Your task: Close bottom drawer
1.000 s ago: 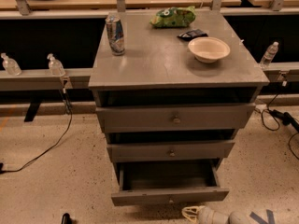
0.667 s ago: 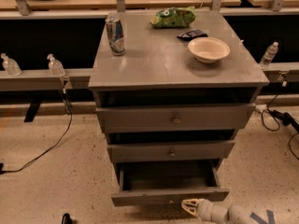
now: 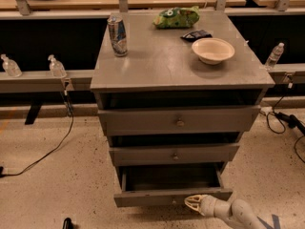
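The bottom drawer (image 3: pixel 171 197) of the grey cabinet is pulled out, its dark inside showing behind a low grey front panel. My gripper (image 3: pixel 189 202) comes in from the lower right on a white arm. Its pale fingertips sit at the drawer's front panel, right of centre, at or just touching the panel's lower edge. The drawer's knob is visible just left of the fingertips. The middle drawer (image 3: pixel 174 154) and the top drawer (image 3: pixel 179 121) above it are nearly shut.
On the cabinet top (image 3: pixel 157 66) stand a can (image 3: pixel 117 35), a white bowl (image 3: pixel 213 50), a green chip bag (image 3: pixel 176 17) and a small dark packet (image 3: pixel 197 34). Cables (image 3: pixel 47 151) run over the speckled floor at left and right. Plastic bottles (image 3: pixel 56 67) stand on the rail behind.
My gripper has moved up and left from the lower right to the bottom drawer's front panel. The drawer is open about as far as before.
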Available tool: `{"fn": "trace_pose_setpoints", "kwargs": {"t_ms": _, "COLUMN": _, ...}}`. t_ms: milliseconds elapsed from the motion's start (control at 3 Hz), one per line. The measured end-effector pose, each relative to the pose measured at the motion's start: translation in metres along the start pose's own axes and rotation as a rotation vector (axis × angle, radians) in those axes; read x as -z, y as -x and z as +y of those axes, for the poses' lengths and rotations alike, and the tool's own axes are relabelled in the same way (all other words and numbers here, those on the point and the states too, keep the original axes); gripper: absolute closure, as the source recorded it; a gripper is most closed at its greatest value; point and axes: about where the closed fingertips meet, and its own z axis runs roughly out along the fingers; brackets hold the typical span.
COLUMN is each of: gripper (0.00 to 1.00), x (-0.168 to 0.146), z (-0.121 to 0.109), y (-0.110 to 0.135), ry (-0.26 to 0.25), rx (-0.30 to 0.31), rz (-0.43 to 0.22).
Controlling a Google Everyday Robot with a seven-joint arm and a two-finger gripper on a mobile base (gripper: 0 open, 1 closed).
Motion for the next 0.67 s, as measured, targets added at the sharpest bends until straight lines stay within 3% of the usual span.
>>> {"fn": "trace_pose_setpoints", "kwargs": {"t_ms": 333, "gripper": 1.00, "x": -0.0101, "z": -0.0127, "y": -0.0051, "ry": 0.019, "rx": -0.023, "rz": 0.009}}
{"fn": "trace_pose_setpoints", "kwargs": {"t_ms": 667, "gripper": 1.00, "x": -0.0085, "z": -0.0111, "y": -0.0056, "ry": 0.019, "rx": -0.024, "rz": 0.009}}
